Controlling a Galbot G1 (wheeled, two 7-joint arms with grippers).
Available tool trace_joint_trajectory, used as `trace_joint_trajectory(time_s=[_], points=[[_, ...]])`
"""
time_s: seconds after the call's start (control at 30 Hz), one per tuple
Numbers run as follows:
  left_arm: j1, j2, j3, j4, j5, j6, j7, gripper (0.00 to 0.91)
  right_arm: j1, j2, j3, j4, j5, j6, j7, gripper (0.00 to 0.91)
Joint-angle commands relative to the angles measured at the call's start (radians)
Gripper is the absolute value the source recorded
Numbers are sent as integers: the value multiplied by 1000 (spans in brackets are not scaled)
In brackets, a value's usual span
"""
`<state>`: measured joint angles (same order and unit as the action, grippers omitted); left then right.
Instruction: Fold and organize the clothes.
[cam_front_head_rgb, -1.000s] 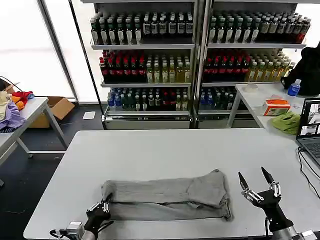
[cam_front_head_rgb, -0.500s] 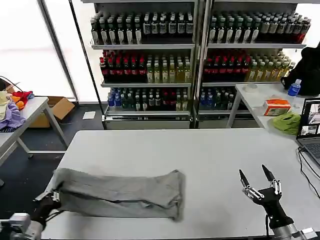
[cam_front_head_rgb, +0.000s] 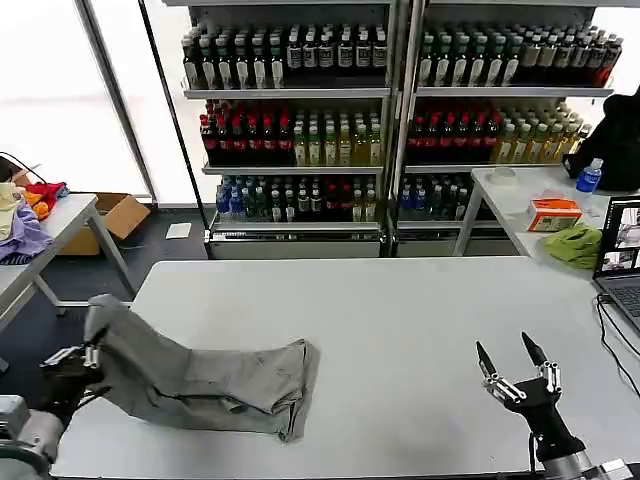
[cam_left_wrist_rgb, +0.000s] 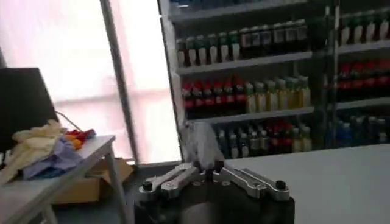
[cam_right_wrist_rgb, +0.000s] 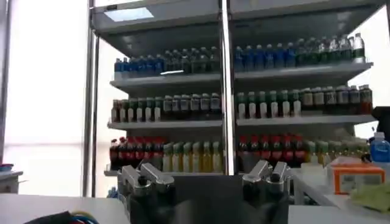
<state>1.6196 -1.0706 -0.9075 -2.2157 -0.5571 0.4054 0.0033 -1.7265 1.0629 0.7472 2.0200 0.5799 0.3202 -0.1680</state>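
The light grey T-shirt (cam_front_head_rgb: 205, 375), folded into a long band, lies across the near left of the white table (cam_front_head_rgb: 400, 320). One end is lifted off the table's left edge, pinched by my left gripper (cam_front_head_rgb: 88, 352), which is shut on the cloth. In the left wrist view the grey cloth (cam_left_wrist_rgb: 202, 141) rises from between that gripper's (cam_left_wrist_rgb: 208, 171) closed jaws. My right gripper (cam_front_head_rgb: 512, 360) hovers over the near right of the table, fingers spread, holding nothing. In the right wrist view my right gripper (cam_right_wrist_rgb: 204, 173) points at the shelves.
A laptop (cam_front_head_rgb: 622, 250) sits at the table's right edge. A side table at the right holds a lime-green cloth (cam_front_head_rgb: 574, 245) and an orange box (cam_front_head_rgb: 553, 213). Another table at the left carries piled garments (cam_front_head_rgb: 20, 215). Drink shelves (cam_front_head_rgb: 390, 110) stand behind.
My left gripper has dragged the shirt leftward across the table and raised its end past the left edge. The right gripper has stayed put.
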Motion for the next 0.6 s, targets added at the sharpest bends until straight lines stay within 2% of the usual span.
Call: trace_joint_trajectory(time_s=[0.03,0.3,0.4,0.6], points=[[-104,17,484,-24,-79,75,-105,10,-22,6,4,7,-6,4,-1,907],[-193,11,637,45,-112,86,-153,10,-34,26,-1,5,-23,1,-5,907],[-227,-18,667,54,-166,129,-197,10,-33,35,-9,0,-29,1,-6,907],[-276,-64,690,116,-194,124,-241,10,-40,39,-15,-4,-33,2,-10,907]])
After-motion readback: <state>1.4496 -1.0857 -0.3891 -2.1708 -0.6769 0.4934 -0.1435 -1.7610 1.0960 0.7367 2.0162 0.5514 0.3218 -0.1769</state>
